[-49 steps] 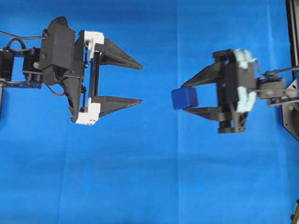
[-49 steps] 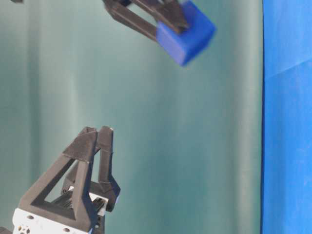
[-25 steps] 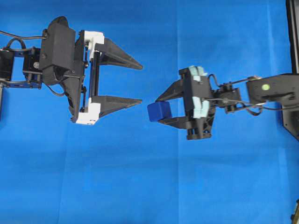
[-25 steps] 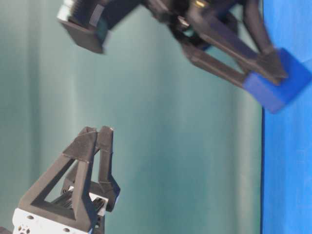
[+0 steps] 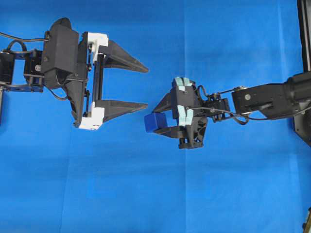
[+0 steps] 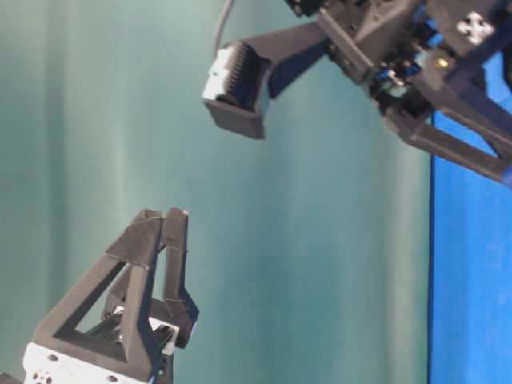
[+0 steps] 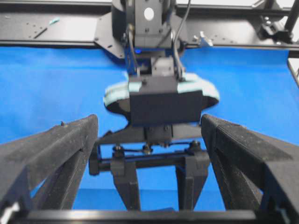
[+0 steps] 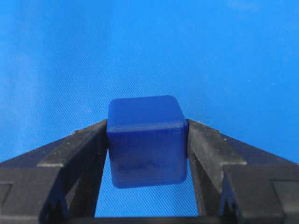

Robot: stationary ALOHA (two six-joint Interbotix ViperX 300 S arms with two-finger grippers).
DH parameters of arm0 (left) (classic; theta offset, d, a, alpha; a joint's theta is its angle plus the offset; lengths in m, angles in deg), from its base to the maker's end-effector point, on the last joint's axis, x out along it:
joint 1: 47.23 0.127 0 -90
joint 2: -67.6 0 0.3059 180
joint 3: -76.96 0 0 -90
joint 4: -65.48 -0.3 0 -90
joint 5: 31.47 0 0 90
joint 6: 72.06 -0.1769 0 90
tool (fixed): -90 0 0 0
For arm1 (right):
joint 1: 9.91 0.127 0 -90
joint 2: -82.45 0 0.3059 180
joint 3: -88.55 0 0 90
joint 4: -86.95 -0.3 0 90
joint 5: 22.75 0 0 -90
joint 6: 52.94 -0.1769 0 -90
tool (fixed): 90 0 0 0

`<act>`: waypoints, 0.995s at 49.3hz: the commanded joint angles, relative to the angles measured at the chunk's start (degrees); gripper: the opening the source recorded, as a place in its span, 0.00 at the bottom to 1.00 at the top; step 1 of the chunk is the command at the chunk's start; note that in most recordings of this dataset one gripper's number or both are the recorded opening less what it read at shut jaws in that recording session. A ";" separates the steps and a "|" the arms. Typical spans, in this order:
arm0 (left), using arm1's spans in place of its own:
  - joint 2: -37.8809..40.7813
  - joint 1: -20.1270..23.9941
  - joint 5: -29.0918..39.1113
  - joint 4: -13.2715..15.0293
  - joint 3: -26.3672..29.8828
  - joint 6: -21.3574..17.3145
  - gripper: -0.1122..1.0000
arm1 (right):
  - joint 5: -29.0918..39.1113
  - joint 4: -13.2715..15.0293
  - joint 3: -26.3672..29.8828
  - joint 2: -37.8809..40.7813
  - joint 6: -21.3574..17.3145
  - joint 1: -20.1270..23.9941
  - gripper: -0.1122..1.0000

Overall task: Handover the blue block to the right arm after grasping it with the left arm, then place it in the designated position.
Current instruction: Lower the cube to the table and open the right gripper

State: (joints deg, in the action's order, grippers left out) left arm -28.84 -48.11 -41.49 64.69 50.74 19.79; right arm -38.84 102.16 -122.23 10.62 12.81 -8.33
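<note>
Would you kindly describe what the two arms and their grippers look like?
Both are black. The left arm carries exposed black cables, and the left gripper has two triangular open-frame fingers on white plastic brackets. The right gripper has similar black triangular fingers but pale mint-green trim, with thin cables along the right arm.

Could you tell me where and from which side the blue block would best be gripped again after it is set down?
On two opposite flat faces of the blue block, from above, as the right gripper pinches it now; its rounded edges look likelier to slip.
</note>
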 commanded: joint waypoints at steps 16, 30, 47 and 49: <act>-1.32 0.00 -0.18 -0.18 0.44 -0.18 0.94 | -4.39 -1.58 1.49 2.90 0.09 -0.97 0.49; -1.23 0.00 -0.18 -0.18 0.44 -0.18 0.94 | -4.57 -1.58 1.14 2.99 0.35 -1.49 0.49; -1.23 0.00 -0.18 -0.18 0.44 -0.18 0.94 | -4.66 -1.58 1.32 3.60 0.44 -1.58 0.49; -1.23 0.00 -0.18 -0.18 0.44 -0.09 0.94 | -4.75 -1.58 1.32 3.52 0.44 -1.58 0.49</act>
State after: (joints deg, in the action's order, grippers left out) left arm -28.84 -48.11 -41.40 64.69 50.57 19.70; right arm -42.79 100.75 -121.88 14.84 13.16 -9.74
